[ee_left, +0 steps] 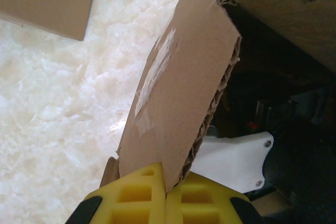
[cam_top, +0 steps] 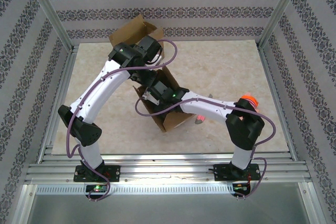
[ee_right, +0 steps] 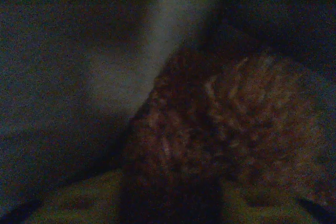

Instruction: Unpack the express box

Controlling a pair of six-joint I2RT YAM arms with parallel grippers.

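Note:
The express box (cam_top: 170, 121), brown cardboard, lies open in the middle of the table. My left gripper (cam_top: 155, 65) is at its far side. Seen from the left wrist, its yellow jaws (ee_left: 167, 179) are shut on the edge of a taped box flap (ee_left: 184, 87) that stands up from them. My right gripper (cam_top: 149, 98) reaches into the box from the right. The right wrist view is dark: a fuzzy brown thing (ee_right: 220, 119) fills the gap between the yellow fingers of the right gripper (ee_right: 170, 192), which are closing on it.
Another flap (cam_top: 134, 30) sticks up at the back near the rear wall. A small red and grey thing (cam_top: 200, 117) lies on the table by the box's right side, under the right forearm. An orange round thing (cam_top: 248, 99) shows behind the right elbow. Patterned walls and metal posts ring the table.

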